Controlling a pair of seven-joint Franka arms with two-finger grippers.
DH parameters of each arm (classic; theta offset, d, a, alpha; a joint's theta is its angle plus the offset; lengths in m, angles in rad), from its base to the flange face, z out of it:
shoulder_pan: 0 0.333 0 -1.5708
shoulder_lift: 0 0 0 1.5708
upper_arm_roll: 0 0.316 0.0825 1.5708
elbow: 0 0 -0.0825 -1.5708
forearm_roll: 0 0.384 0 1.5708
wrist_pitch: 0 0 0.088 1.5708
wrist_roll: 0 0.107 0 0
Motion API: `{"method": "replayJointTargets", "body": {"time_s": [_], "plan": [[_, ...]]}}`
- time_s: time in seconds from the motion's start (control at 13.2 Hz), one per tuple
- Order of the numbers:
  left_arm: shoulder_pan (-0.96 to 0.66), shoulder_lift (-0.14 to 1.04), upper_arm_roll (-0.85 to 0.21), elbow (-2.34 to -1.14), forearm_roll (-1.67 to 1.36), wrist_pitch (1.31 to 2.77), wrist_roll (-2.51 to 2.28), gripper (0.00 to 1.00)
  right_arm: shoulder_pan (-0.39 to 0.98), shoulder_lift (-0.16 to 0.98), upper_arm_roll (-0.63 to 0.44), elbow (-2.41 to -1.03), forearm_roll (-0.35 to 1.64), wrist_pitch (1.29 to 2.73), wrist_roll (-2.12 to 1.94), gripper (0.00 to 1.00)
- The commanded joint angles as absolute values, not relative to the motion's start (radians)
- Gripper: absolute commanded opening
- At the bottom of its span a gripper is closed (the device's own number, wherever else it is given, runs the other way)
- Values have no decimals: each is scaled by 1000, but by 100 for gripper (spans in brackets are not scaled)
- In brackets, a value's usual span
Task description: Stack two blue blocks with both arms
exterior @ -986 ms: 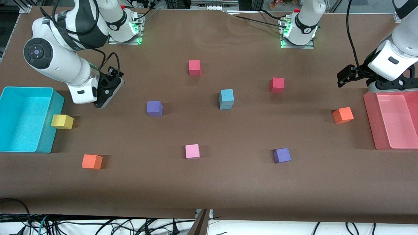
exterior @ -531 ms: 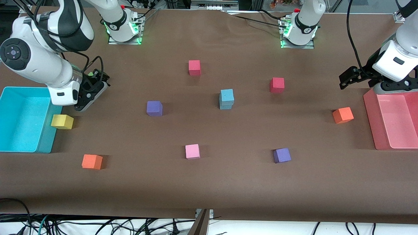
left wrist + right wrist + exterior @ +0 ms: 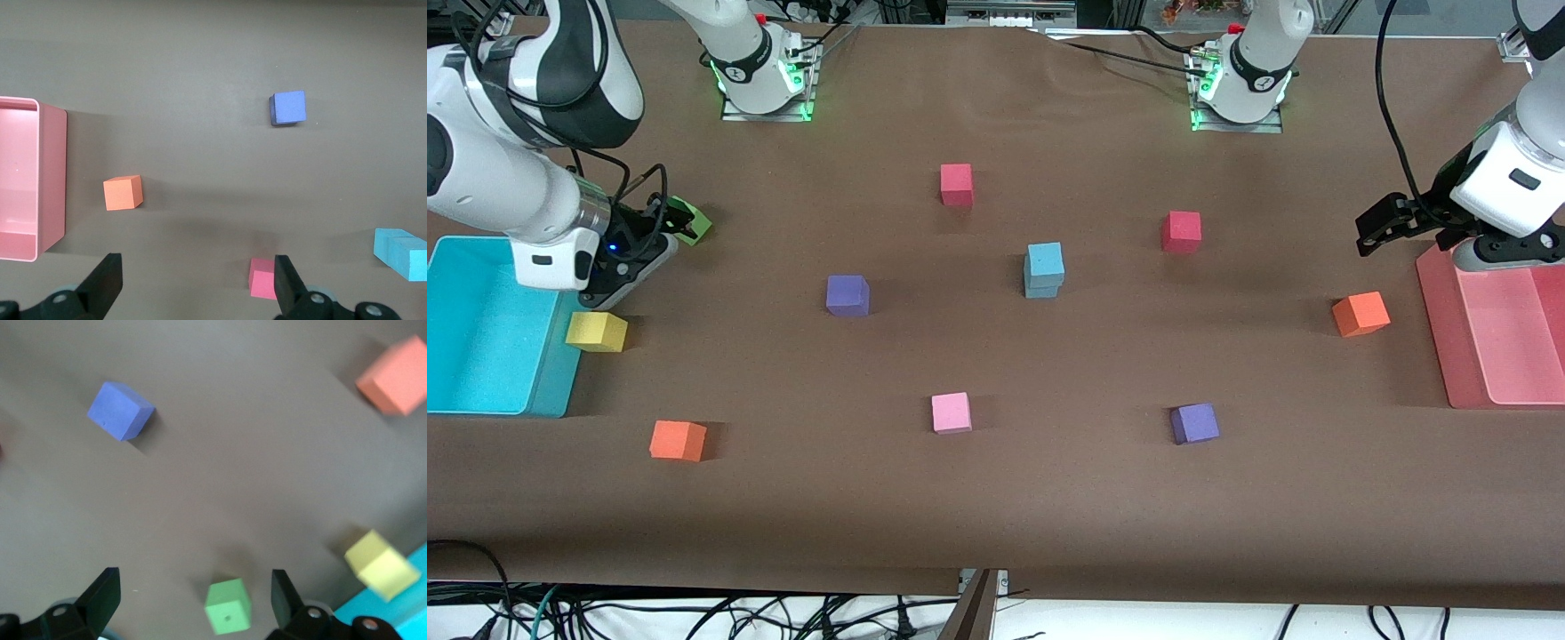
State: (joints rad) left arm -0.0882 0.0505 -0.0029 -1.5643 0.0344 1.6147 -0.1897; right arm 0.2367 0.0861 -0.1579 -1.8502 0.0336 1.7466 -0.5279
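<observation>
**Blue blocks stood stacked at mid-table, both grippers wide and empty**

Nearest the front camera lay an orange cube (image 3: 678, 440) toward the right arm's end of the table, a pink cube (image 3: 951, 412) near the middle, and a purple cube (image 3: 1194, 423) toward the left arm's end. A little farther back, a yellow cube (image 3: 596, 332) sat just beside the wall of the cyan bin (image 3: 480, 324), and a second orange cube (image 3: 1360, 314) lay near the pink tray (image 3: 1494, 333) at the left arm's end.

Farther still, a second purple cube (image 3: 847, 295) rested apart from the two blue blocks (image 3: 1043, 270), which stood one on top of the other near the centre of the table, the upper one sitting squarely on the lower. No gripper touched them. A red cube (image 3: 1181, 231) lay beside the stack toward the left arm's end, and another red cube (image 3: 956, 185) lay farther from the camera than the stack.

The right gripper (image 3: 193, 597) hung over the table beside the cyan bin's corner, above a green cube (image 3: 691, 222), its fingers spread wide and holding nothing. The left gripper (image 3: 197, 283) hung at the edge of the pink tray, its fingers likewise spread wide and empty.
</observation>
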Motion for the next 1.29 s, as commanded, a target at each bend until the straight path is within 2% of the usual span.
{"method": "replayJointTargets", "body": {"time_s": [0.0, 0.15, 0.3, 0.46, 0.68, 1.21], "plan": [[-90, 67, -9, -1526, 38, 1586, -170, 100, 241, 78, -158, -1781, 6, 1645, -198, 100], [-92, 67, -9, -1526, 40, 1586, -169, 100, 244, 71, -155, -1752, 5, 1617, 211, 100], [-87, 66, -8, -1525, 40, 1586, -167, 100, 242, 63, -135, -1709, -18, 1609, 347, 100], [-89, 67, -8, -1525, 41, 1586, -167, 100, 232, 66, -135, -1620, -57, 1623, 342, 100], [-87, 67, -8, -1525, 38, 1588, -166, 100, 189, 58, -127, -1574, -28, 1612, 331, 100], [-43, 81, -2, -1531, -44, 1557, -107, 100, 78, 40, -127, -1600, 3, 1641, 2, 100]]}}
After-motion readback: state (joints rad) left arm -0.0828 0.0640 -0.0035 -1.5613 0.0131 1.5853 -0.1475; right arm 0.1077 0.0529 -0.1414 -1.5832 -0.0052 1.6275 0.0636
